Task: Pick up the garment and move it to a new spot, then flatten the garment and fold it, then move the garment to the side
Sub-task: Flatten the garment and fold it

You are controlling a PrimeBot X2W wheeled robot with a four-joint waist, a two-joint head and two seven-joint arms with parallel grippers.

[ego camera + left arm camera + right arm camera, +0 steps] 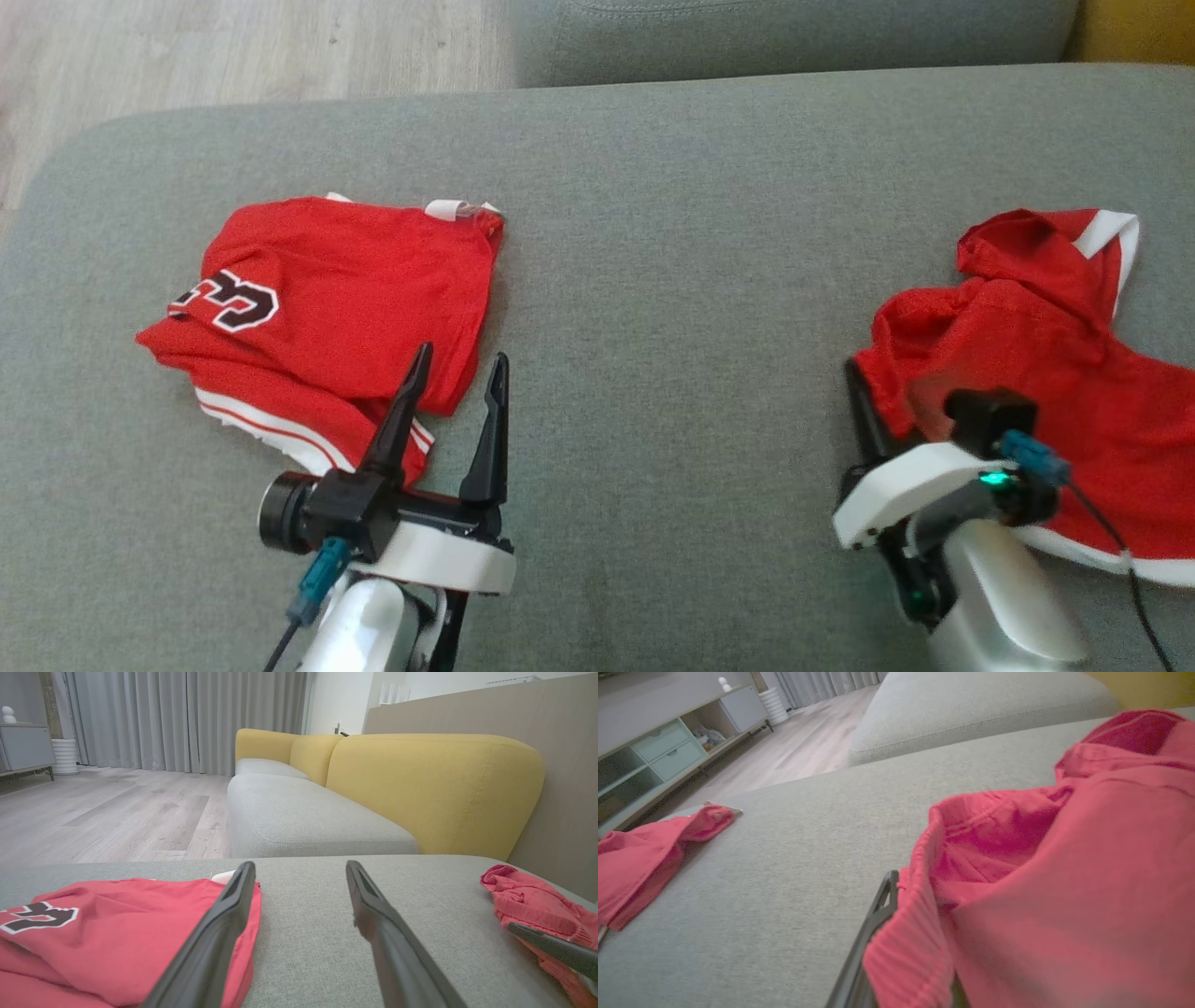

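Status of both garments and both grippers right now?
left garment: loosely folded, lying on the grey cushion, not gripped.
right garment: bunched, unfolded, edge held.
left gripper: jaws open, empty.
right gripper: jaws shut on right garment's edge.

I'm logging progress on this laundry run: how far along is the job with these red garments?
Looks done: one folded garment lies at the left of the grey cushion, beside the open left gripper. In hand: the right gripper is shut on the ribbed edge of the rumpled garment at the right, most of it lying on the cushion. Left: moving it to a new spot, flattening, folding, setting it aside.
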